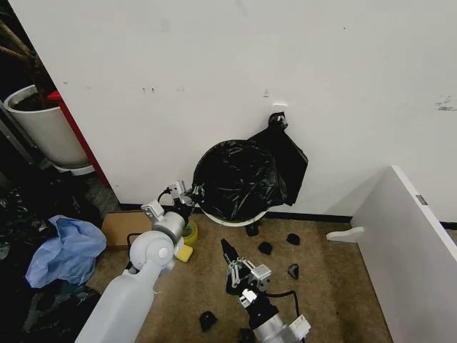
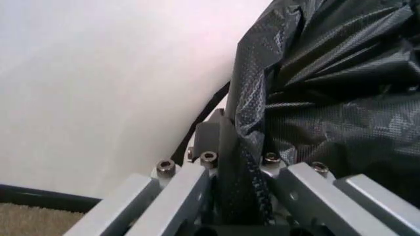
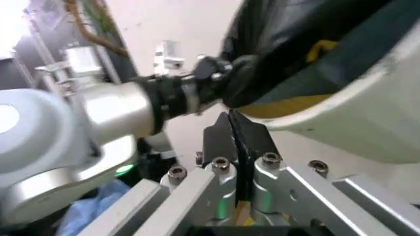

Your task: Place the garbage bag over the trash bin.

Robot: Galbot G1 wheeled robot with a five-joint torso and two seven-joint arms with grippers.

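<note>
Bag over the bin, left gripper pinching its edge.

Your bag drapes across the bin, which stands against the wall; only a strip of rim shows beneath it. At the bin's left rim your left gripper is clenched on the plastic. Your right gripper hovers over the carpet before the bin, jaws pressed together, empty.

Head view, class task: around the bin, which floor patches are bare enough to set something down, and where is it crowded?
Bare carpet lies between the trash bin and the white panel, and low centre-left beside the left arm. Crowded: black scraps before the bin, near the right tool; tape roll and blue cloth left. The left tool grips the garbage bag.
</note>
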